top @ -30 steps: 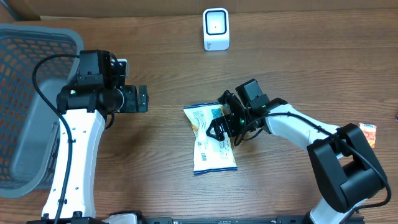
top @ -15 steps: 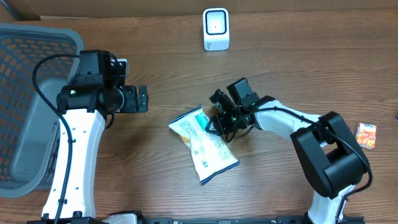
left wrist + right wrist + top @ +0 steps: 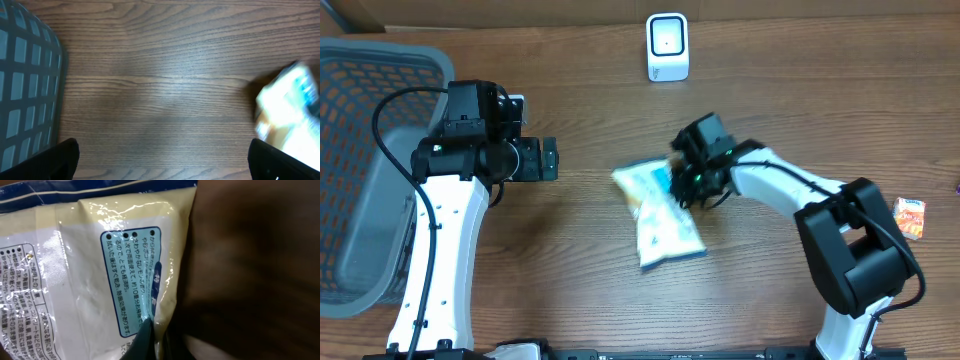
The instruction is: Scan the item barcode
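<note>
Risk: our right fingers (image 3: pixel 144 341) clamp only the thin side seam of the bag (image 3: pixel 660 215). Glossy film could slip or twist, and we lose the barcode angle to the scanner (image 3: pixel 667 46). The bag is cream with blue trim, crinkly, mid worktop (image 3: pixel 570 260), well short of the scanner. Meanwhile our left fingers (image 3: pixel 60 157) are spread wide, empty.

The left arm (image 3: pixel 445 250) and right arm (image 3: pixel 782 186) have white shells and black joints. A black cable (image 3: pixel 377 130) loops at upper left, and the left gripper (image 3: pixel 550 158) is black.
</note>
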